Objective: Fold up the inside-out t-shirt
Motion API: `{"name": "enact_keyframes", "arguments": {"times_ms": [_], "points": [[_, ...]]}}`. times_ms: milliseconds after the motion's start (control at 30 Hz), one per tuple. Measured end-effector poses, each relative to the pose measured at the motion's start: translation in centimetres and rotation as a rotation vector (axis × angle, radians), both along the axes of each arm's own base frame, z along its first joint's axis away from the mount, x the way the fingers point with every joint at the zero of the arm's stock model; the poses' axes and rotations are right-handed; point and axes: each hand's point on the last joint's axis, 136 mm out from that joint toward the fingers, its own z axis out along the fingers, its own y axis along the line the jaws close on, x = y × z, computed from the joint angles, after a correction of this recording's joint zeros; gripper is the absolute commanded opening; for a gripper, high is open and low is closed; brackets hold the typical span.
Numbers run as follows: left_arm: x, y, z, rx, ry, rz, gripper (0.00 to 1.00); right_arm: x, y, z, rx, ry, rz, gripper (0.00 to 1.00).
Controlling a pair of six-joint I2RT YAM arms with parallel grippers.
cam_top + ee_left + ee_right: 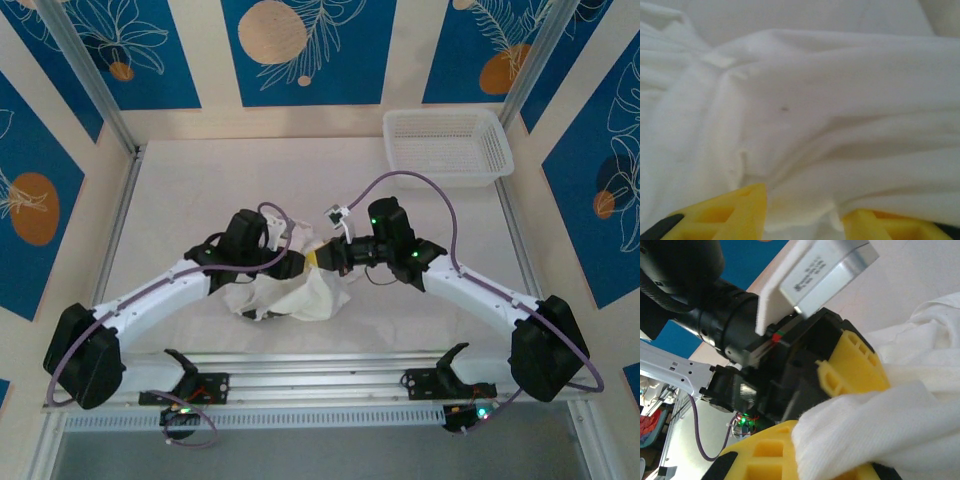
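**White t-shirt bunched between both grippers, well clear of the basket**

We see the white, wrinkled, inside-out t-shirt heaped in a loose crumple on the pale tabletop. It sits well apart from the white plastic mesh basket, to the left of it and nearer the arm bases. The top of the heap is drawn up toward the basket side, where the two grippers meet just above it.

The right gripper reaches in from the basket's side of the heap. Its yellow fingers are closed, and a thick wad of the white cloth bulges out over them, so we read it as clamped on the shirt.

The left gripper comes in from the side of the heap away from the basket and points straight into the fabric. Its two yellow fingertips stand apart, and a ridge of creased cloth lies in the gap between them. More of the shirt spreads away beyond the tips.

From above, the two grippers are nearly tip to tip, with the raised fold of the shirt between them.
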Motion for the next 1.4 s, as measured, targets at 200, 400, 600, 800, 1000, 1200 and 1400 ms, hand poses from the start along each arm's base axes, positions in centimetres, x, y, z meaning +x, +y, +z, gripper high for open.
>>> {"name": "enact_keyframes", "arguments": {"times_ms": [200, 400, 600, 800, 1000, 1200, 1400], "points": [[0.5, 1.0, -1.0, 0.053, 0.001, 0.051, 0.00, 0.1, -0.1, -0.2, -0.007, 0.003, -0.009, 0.00], [-0.1, 0.1, 3.0, -0.175, 0.061, 0.022, 0.00, 3.0, -2.2, -1.9, -0.066, 0.012, -0.160, 0.05], [-0.1, 0.5, 10.4, -0.446, 0.069, -0.002, 0.00, 5.3, -7.9, -9.2, -0.171, 0.197, -0.373, 0.24], [-0.7, -0.1, 11.5, -0.498, 0.112, -0.053, 0.00, 3.7, -8.4, -8.1, -0.172, 0.145, -0.428, 0.54], [-0.9, -0.5, 10.8, -0.504, 0.165, -0.071, 0.00, 0.1, -4.9, -1.0, -0.092, -0.337, -0.325, 0.58], [-1.4, -0.6, 11.0, -0.509, 0.176, -0.098, 0.00, 1.7, -2.0, -2.3, -0.243, -0.689, -0.266, 0.58], [-2.1, -0.5, 11.5, -0.487, 0.166, -0.133, 0.00, 4.5, -1.6, -5.2, -0.422, -0.807, -0.227, 0.37]]}}
